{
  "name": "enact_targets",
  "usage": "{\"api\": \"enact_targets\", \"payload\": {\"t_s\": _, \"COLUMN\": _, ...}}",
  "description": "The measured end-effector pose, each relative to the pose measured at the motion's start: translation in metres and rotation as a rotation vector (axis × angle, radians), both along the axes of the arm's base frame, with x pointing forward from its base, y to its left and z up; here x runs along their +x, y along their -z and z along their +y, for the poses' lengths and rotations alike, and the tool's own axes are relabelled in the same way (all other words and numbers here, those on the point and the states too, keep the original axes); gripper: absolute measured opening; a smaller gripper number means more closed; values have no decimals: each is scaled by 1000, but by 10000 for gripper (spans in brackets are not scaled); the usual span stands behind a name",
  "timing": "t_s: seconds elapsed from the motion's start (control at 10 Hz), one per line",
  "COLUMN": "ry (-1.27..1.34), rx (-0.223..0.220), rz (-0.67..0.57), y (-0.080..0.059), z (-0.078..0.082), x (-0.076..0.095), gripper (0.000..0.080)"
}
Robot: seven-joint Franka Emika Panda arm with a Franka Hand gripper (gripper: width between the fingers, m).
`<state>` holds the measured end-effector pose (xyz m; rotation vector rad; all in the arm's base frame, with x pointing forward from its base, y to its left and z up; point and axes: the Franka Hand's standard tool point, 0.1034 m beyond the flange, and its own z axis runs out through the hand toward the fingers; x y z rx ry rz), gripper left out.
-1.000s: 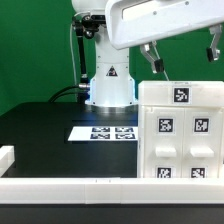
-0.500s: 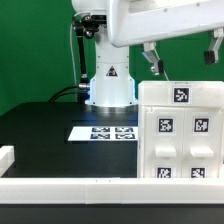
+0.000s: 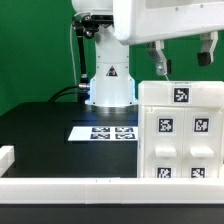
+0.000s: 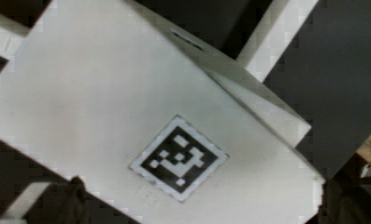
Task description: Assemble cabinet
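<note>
Nearest the camera in the exterior view, a low white rail (image 3: pixel 100 186) runs along the bottom of the frame, with a short white block (image 3: pixel 6 156) at the lower left. Just behind the rail, filling the lower right of the frame, stands the cabinet (image 3: pixel 180 130), a large white boxy plastic body. Its front carries two tall white door panels, each with a protruding handle between black-and-white square tags; whether anything lies behind them cannot be told.

On the black table (image 3: pixel 40 125), mid-frame, lies the marker board (image 3: pixel 103 132), a thin flat white sheet printed with tags, just beside the cabinet's edge on the exterior view's left.

Above the cabinet's top edge, at the upper right of the frame, hangs the gripper (image 3: pixel 183 62), its two dark fingers spread apart and holding nothing.

Farthest back, at upper centre, stands the white robot base (image 3: pixel 110 82) against a green backdrop (image 3: pixel 35 50).

The wrist view shows a tilted white cabinet face (image 4: pixel 146 110) bearing one tag (image 4: pixel 178 157).
</note>
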<state>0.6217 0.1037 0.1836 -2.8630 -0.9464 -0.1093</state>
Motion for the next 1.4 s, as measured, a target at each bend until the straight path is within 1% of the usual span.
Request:
{"api": "enact_targets", "payload": {"t_s": 0.1, "ry": -149, "rx": -50, "rz": -28, "y": 1, "z": -1, "x": 2, "gripper": 649}}
{"api": "enact_targets", "payload": {"t_s": 0.2, "ry": -273, "rx": -94, "rz": -42, "y": 2, "z": 2, "x": 1, "gripper": 649}}
{"api": "enact_targets", "payload": {"t_s": 0.3, "ry": -430, "rx": -123, "rz": -60, "y": 2, "z": 4, "x": 2, "gripper": 649}}
{"api": "enact_targets", "payload": {"t_s": 0.6, "ry": -562, "rx": -133, "rz": -70, "y": 3, "z": -1, "x": 2, "gripper": 649}}
{"api": "enact_targets", "payload": {"t_s": 0.7, "ry": -562, "rx": -133, "rz": -68, "y": 3, "z": -2, "x": 2, "gripper": 649}}
{"api": "enact_targets", "payload": {"t_s": 1.1, "ry": -585, "rx": -139, "rz": -42, "y": 21, "z": 3, "x": 0, "gripper": 649}}
{"api": "enact_targets", "payload": {"t_s": 1.4, "ry": -567, "rx": -137, "rz": -31, "y": 30, "z": -1, "x": -1, "gripper": 649}}
